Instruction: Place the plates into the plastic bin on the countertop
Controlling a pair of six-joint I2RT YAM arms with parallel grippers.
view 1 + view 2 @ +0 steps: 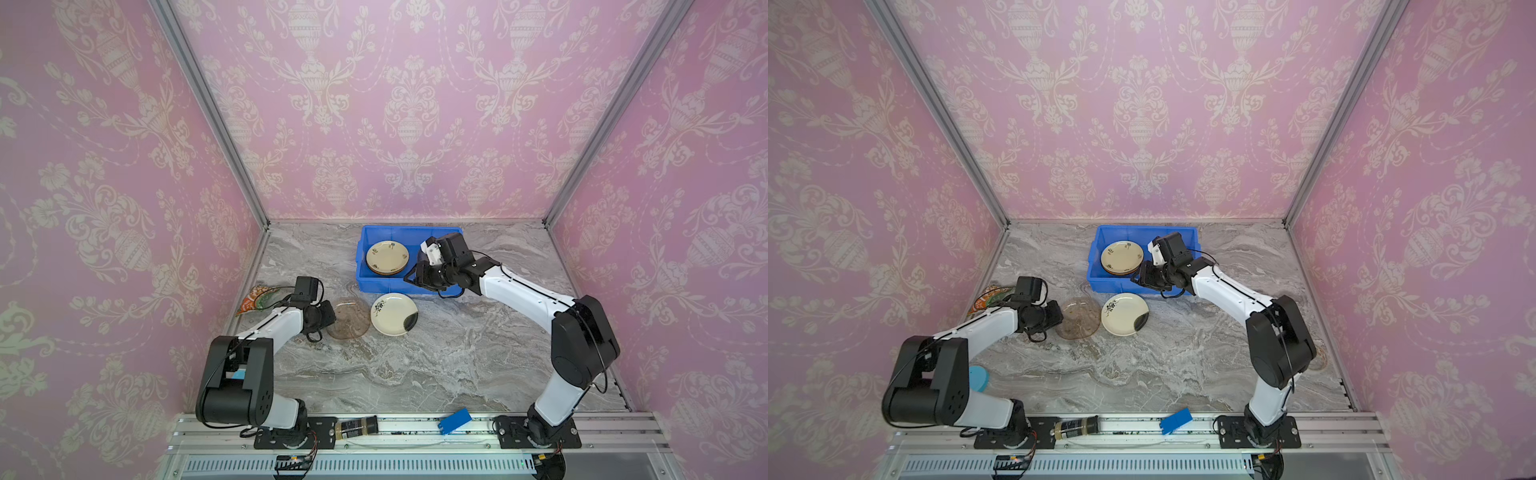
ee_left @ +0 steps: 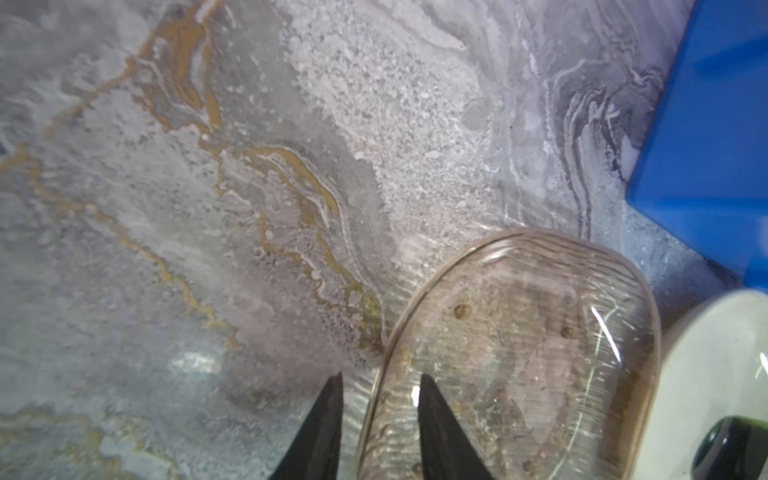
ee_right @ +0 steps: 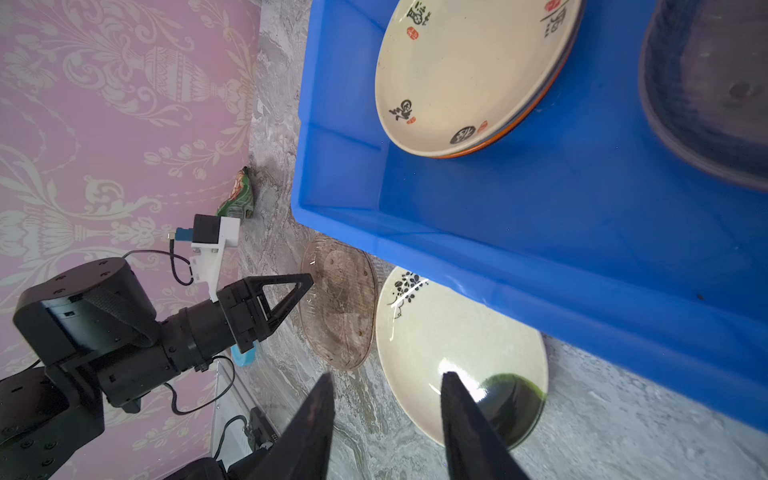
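Left tool (image 2: 380,376) is low at the rim of the smoky glass plate (image 1: 349,318). Its jaws are part-open and straddle the rim, one finger over the plate and one outside over the table (image 1: 436,365), with nothing pinched yet. My guess is the side-on approach is because a flat plate can only be gripped by its raised edge.

The glass plate lies flat toward the left edge of the table, just in front of the near left corner of the bin (image 1: 382,286). A cream plate (image 1: 394,313) with a dark blot sits just beside it. The rims may be touching, but I cannot tell.

The bin is at the middle of the table's far edge. It already holds a stack of plates (image 1: 387,257), cream one on top, in its left half. The right wrist view shows a dark plate (image 3: 715,91) in the other half.

Right tool (image 3: 386,374) hangs above the bin's near wall with jaws part-open and empty, looking down at the cream plate — probably lined up for that one, and clear of the left arm.

Two plates are left on the table, so the task looks mostly done. Risks: the glass is slick and thin-rimmed and could slip when tilted, and lifting it may nudge the cream plate.

A fan-shaped dish (image 1: 257,297) by the left edge of the table is not part of the job — leave it.
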